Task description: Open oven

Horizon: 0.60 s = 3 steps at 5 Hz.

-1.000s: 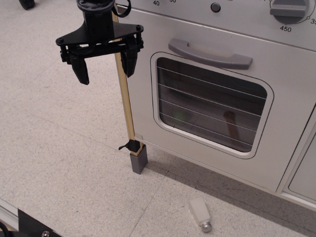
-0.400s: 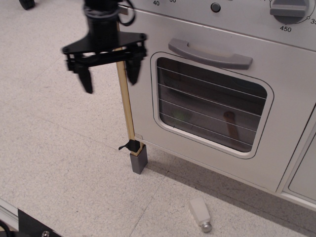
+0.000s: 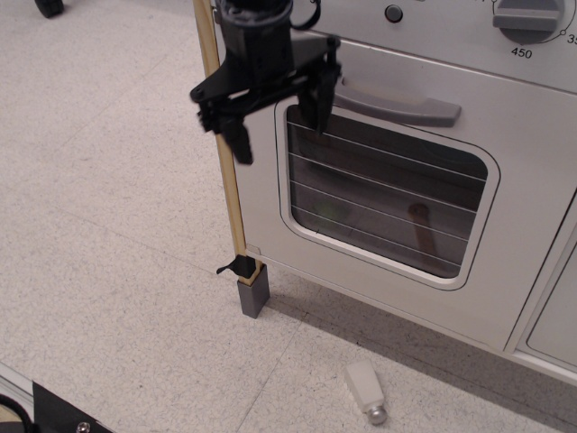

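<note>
We had the tool [image 3: 278, 122] spread wide and empty, hanging in front of the upper left corner of the oven [image 3: 397, 207], one finger over the window's left edge and the other in front of the door's left margin by the wooden post [image 3: 225, 171]. The oven filled the right of the view, door shut, grey bar handle [image 3: 397, 101] just to the right of the tool and, as far as we could tell, not yet touched. Risks as we judged them: the outer finger sat near that post, so a sideways slide toward the handle could snag it; the fingers lay at a slant to the bar, so closing as-is might pinch only its left end and slip off when pulling; and a straight pull instead of an arc following the hinge could drag the light toy oven across the floor [image 3: 108, 271]. The small white piece [image 3: 365, 391] lay below the door and might foul it when it dropped. Behind the window [image 3: 388, 194] we saw wire lines and faint greenish and brownish shapes; contents unclear.
</note>
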Each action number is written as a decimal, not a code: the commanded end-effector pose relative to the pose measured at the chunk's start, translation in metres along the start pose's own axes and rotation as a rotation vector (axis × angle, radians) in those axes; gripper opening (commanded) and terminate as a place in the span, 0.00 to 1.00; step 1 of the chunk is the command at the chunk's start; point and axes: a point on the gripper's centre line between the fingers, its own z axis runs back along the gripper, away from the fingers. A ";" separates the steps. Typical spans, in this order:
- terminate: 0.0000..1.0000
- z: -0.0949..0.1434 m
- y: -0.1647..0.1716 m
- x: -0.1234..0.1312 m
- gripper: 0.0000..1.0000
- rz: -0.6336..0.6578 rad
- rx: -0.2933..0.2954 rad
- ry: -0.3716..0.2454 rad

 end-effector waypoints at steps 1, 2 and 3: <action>0.00 0.019 -0.052 0.025 1.00 0.236 -0.235 -0.062; 0.00 0.007 -0.065 0.032 1.00 0.321 -0.268 -0.056; 0.00 -0.004 -0.067 0.030 1.00 0.341 -0.266 -0.028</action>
